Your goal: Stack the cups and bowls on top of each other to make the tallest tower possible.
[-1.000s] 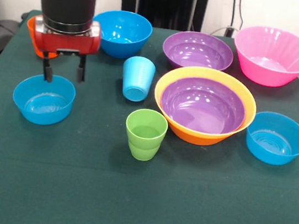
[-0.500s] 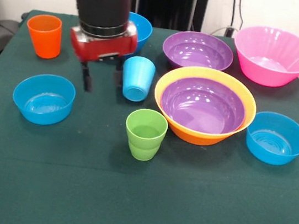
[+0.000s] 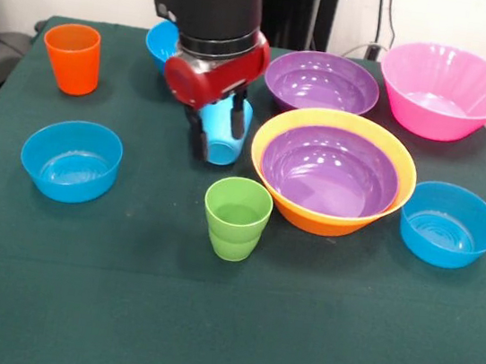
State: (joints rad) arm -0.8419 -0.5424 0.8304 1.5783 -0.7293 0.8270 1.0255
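While jaws (image 3: 216, 131) hang spread either side of light blue cup (image 3: 224, 140), gripping nothing, tower barely begun: purple bowl (image 3: 330, 171) nested in orange-yellow bowl (image 3: 267, 174), desk centre. Green cup (image 3: 236, 218) at 6 o'clock; remaining pieces unstacked.

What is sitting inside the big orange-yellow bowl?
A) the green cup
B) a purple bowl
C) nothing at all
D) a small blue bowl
B: a purple bowl is nested inside the orange-yellow bowl, whose rim shows all around it; the green cup stands by itself on the table.
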